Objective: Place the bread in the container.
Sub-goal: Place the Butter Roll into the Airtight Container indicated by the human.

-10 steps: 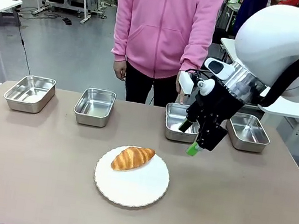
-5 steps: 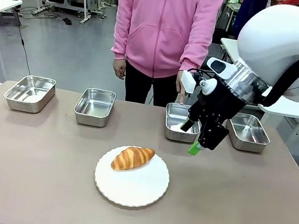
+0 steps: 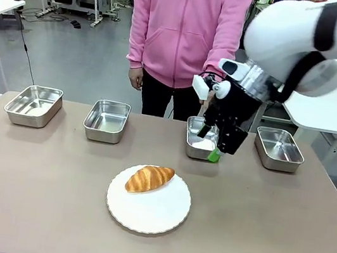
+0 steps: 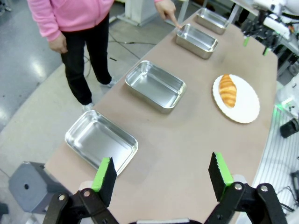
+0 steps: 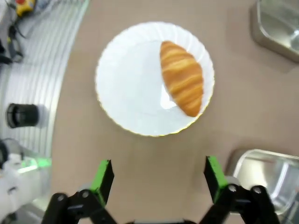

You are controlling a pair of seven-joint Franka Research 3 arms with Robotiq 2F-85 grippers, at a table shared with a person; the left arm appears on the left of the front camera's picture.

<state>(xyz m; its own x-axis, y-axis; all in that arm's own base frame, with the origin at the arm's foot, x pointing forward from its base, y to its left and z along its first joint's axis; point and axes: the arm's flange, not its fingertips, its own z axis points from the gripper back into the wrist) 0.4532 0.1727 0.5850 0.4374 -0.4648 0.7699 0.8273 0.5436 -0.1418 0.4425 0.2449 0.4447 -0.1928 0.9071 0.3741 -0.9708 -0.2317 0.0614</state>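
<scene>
Wide-open jaws are shown on the right gripper [image 3: 212, 145], with nothing held between its green pads; it is hung from the right arm over the near edge of one steel tray, above the table and clear of it. From the right wrist view the same jaws are seen spread, with the plate and the bread below and ahead of them. The left gripper [image 4: 162, 172] is likewise seen parted and empty, poised high over the robot's left end of the table, near the outermost tray.

The table [image 3: 267, 232] is covered in a plain brown-grey surface. At its far side a person [image 3: 186, 33] in a pink hooded top is stood. A round white plate [image 3: 154, 217] with a fluted rim is set on the near middle of the table. Four steel trays are lined up along the far edge, well apart from the plate. The container [image 3: 191, 144], third from the robot's left, is partly hidden by the right gripper; the person's hand [image 4: 166, 7] is pointed with one finger at its far rim. The other three trays [image 3: 106, 120] are seen empty.

The bread [image 3: 149, 179], a golden-brown croissant, is laid on the plate's far left part, untouched by either gripper.
</scene>
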